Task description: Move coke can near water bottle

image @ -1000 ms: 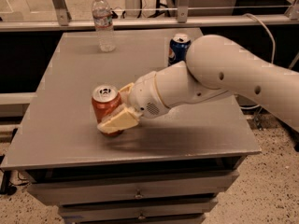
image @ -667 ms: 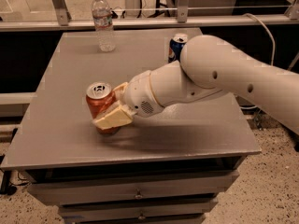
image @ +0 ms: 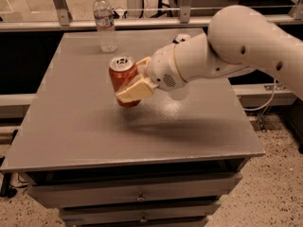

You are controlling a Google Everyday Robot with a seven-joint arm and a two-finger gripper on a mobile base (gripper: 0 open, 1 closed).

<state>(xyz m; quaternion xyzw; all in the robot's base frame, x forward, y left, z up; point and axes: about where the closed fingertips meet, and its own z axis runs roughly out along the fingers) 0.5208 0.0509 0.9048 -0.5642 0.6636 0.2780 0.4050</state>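
The red coke can (image: 121,76) with a silver top is held upright in my gripper (image: 134,82), whose cream fingers (image: 134,90) are shut around its lower right side. The can hangs a little above the middle of the grey table (image: 85,126). The water bottle (image: 105,22), clear with a white cap and a pale label, stands upright at the table's far left, beyond the can. My white arm (image: 227,46) reaches in from the right.
The blue can seen before is hidden behind my arm. A metal rail (image: 142,22) runs behind the table's far edge. Drawers (image: 137,195) sit under the tabletop. The table's right edge drops to a speckled floor (image: 279,183).
My gripper has lifted the coke can off the table and carried it up and toward the far side, closer to the water bottle. The arm now covers the blue can.
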